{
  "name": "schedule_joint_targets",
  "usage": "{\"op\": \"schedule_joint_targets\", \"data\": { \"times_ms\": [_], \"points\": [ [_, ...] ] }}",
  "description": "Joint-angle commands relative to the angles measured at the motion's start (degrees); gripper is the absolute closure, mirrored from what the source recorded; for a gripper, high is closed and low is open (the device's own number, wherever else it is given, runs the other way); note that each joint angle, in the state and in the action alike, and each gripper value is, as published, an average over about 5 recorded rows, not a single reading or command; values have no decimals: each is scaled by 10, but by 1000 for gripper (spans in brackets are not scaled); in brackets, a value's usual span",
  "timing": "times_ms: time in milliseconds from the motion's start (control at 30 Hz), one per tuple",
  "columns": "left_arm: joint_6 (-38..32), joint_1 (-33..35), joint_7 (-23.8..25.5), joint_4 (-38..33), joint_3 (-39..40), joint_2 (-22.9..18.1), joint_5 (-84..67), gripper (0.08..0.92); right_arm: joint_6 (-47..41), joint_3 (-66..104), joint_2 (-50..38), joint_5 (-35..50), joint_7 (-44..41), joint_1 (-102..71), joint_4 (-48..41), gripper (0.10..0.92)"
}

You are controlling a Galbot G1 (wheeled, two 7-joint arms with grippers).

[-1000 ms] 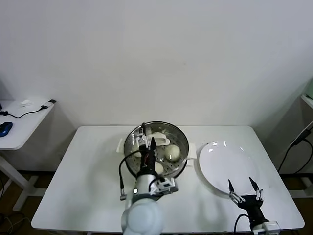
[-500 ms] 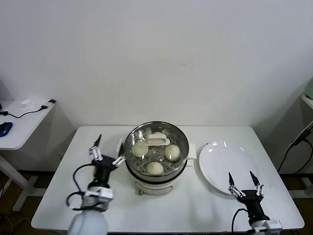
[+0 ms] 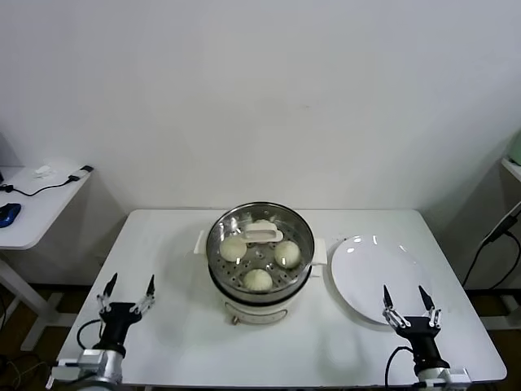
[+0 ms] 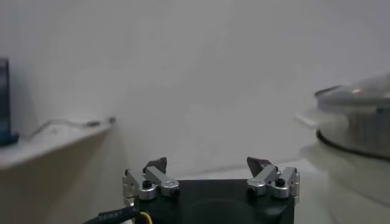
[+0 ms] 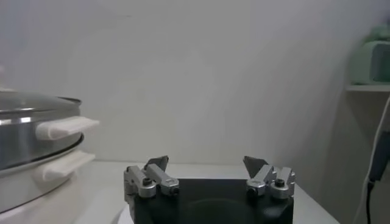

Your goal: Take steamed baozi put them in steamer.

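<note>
The steamer [image 3: 303, 238] stands mid-table on its white cooker base, and a glass lid with a white handle [image 3: 262, 234] lies on it. Four cream baozi show through the lid: one on the left [image 3: 234, 247], one on the right [image 3: 286, 253], one at the front and one at the back, partly behind the handle. My left gripper [image 3: 126, 290] stands open and empty at the table's front left, well away from the steamer [image 4: 359, 122]. My right gripper [image 3: 409, 298] stands open and empty at the front right, beside the plate. The wrist views show each pair of fingers spread, left gripper [image 4: 210, 163] and right gripper [image 5: 207, 161], with the steamer [image 5: 30, 140] off to one side.
A bare white plate [image 3: 370, 269] lies right of the steamer, its near rim close to my right gripper. A small side table [image 3: 32, 208] with a cable and a blue object stands far left. A shelf with a green thing [image 5: 372, 61] is at the far right.
My left arm has left the spot over the steamer and swung left and back to the table's front left corner, fingers open. The right gripper has barely shifted.
</note>
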Motion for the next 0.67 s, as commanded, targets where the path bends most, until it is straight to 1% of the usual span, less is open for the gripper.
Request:
{"op": "schedule_joint_targets", "data": {
  "times_ms": [33,667],
  "points": [
    [-102,30,27,100,-16,12,-119,177,9,-2,1,5,2,0,-1,203],
    [-105,40,24,57,-3,-8,-90,177,7,-8,4,3,0,-3,-3,203]
  ]
}}
